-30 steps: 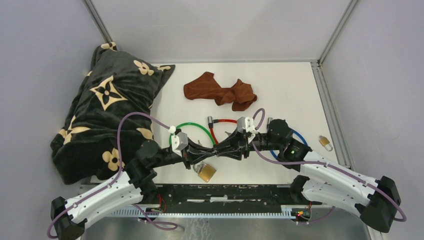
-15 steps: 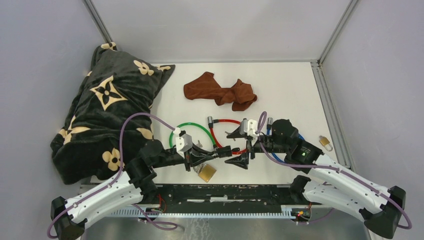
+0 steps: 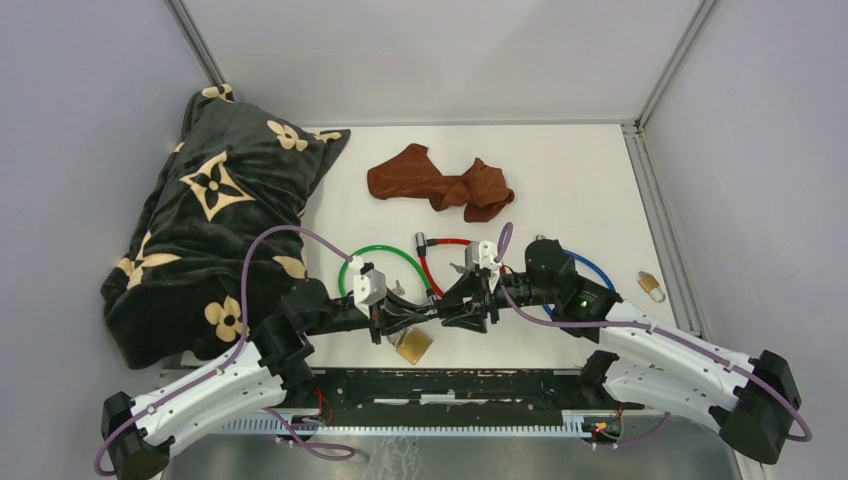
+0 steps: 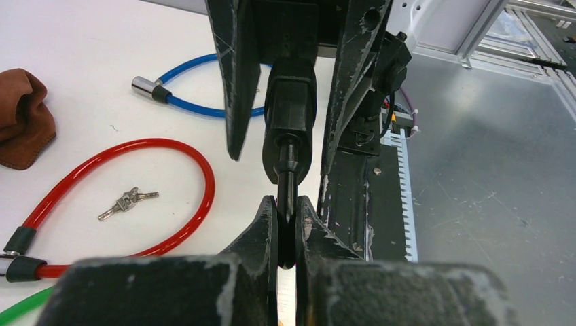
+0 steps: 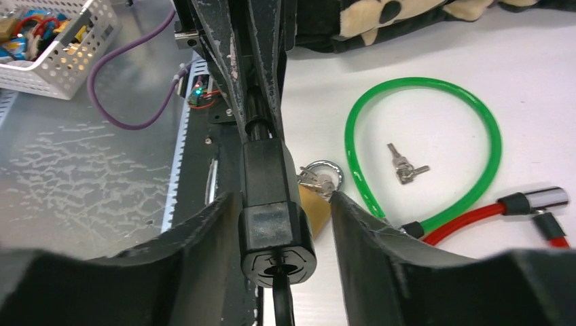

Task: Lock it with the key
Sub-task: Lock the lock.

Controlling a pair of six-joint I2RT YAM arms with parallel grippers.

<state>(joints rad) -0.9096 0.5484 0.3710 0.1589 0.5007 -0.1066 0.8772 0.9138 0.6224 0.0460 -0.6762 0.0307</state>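
- Black lock is up in the air over the near edge of the worktop, abt the middle, w/ a brass padlock lying near it.
- Left fingers pressed together on a thin black pin that sticks out of the lock's end.
- Right fingers spread, one on each side of the lock body w/ small gaps, not clamping it afaict.
- Dark strip sits in the keyhole end, maybe the key, can't tell tbh.
- Green cable, red cable + small key pair lie on the worktop just behind.
- Brown cloth further back in the middle, patterned blanket at the left edge.
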